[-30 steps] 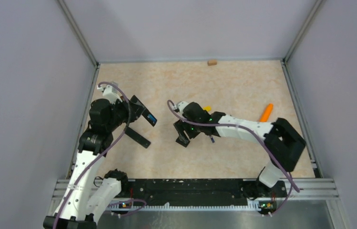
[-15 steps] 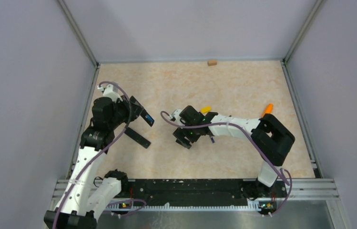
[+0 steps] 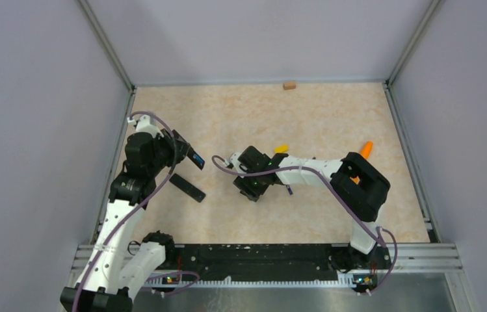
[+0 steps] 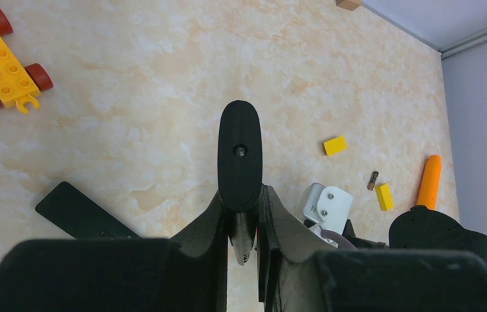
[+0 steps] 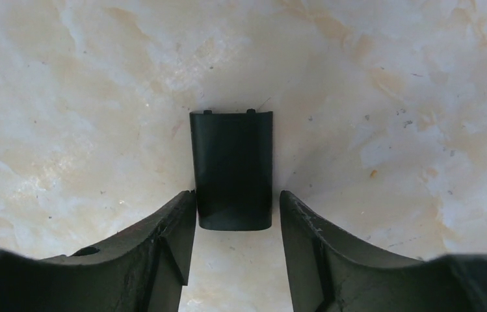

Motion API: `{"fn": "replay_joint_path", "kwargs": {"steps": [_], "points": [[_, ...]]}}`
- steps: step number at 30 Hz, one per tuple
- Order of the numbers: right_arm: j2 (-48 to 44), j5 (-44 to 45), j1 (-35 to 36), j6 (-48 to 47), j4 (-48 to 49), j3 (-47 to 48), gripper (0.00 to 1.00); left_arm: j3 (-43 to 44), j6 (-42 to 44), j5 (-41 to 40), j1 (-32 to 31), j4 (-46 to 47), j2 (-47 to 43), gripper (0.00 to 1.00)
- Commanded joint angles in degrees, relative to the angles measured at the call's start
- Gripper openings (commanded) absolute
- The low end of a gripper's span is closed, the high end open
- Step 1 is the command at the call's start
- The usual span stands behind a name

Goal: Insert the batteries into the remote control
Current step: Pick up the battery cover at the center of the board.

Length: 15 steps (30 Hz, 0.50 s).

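Observation:
My left gripper (image 4: 244, 192) is shut on the black remote control (image 4: 239, 153) and holds it above the table, end-on to the left wrist camera. From above, the remote (image 3: 192, 156) shows a blue patch at its outer end. A small black lid (image 5: 231, 170) lies flat on the table. My right gripper (image 5: 237, 196) is open around its near end, the left finger (image 5: 175, 221) against its edge and a gap on the right. One tiny dark battery (image 4: 372, 180) lies loose near the right arm (image 3: 305, 172).
A flat black bar (image 3: 187, 188) lies below the left gripper. A yellow wheeled toy plate (image 4: 3, 62) sits far left. Two small yellow blocks (image 4: 334, 145) (image 4: 383, 196) and an orange cone stick (image 3: 365, 149) lie to the right. A wooden block (image 3: 289, 84) rests by the back wall.
The right arm has come down towards the table, with its jaws narrowing round the black lid. The left gripper has drawn the remote slightly left and back.

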Motion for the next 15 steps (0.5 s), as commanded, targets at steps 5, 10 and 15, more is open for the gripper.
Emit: {"fn": "replay_joint_path", "kwargs": {"steps": [5, 10, 15], "points": [[0.9, 2.4, 0.5, 1.0, -1.9, 2.5, 0.44, 0.4, -0.4, -0.8, 0.5, 2.0, -0.6, 0.00], [-0.9, 3.8, 0.5, 1.7, -0.7, 1.3, 0.43, -0.3, -0.7, -0.2, 0.5, 2.5, -1.0, 0.00], [-6.4, 5.2, 0.4, 6.6, 1.1, 0.1, 0.39, -2.3, -2.6, 4.6, 0.5, 5.7, -1.1, 0.00]]}}
